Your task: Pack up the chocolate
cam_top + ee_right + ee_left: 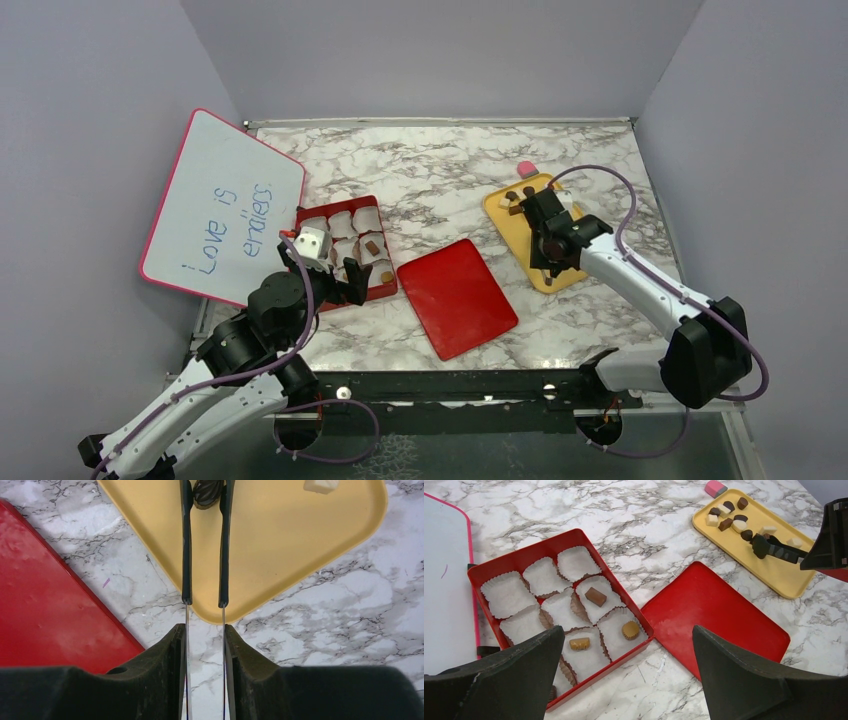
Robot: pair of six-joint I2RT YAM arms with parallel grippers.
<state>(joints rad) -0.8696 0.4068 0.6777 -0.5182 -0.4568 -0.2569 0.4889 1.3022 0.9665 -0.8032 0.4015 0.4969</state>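
Observation:
The chocolate lies partly in a cluster of several dark, tan and white pieces [729,517] at the far end of a yellow tray [774,572]. Four pieces sit in paper cups of the open red box [524,555]: a brown bar [595,596], a tan cup [630,629], a tan piece [579,643] and a dark piece. My right gripper [205,630] is shut on thin tongs [186,555], whose tips pinch a dark ridged chocolate [206,492] over the tray [280,545]. My left gripper [628,635] is open and empty above the box's near right corner.
The red lid [457,296] lies flat between the box [340,255] and the tray [560,280]. A small pink block [527,169] sits beyond the tray. A pink-rimmed whiteboard [220,210] leans at the left, touching the box. Grey walls enclose the marble table.

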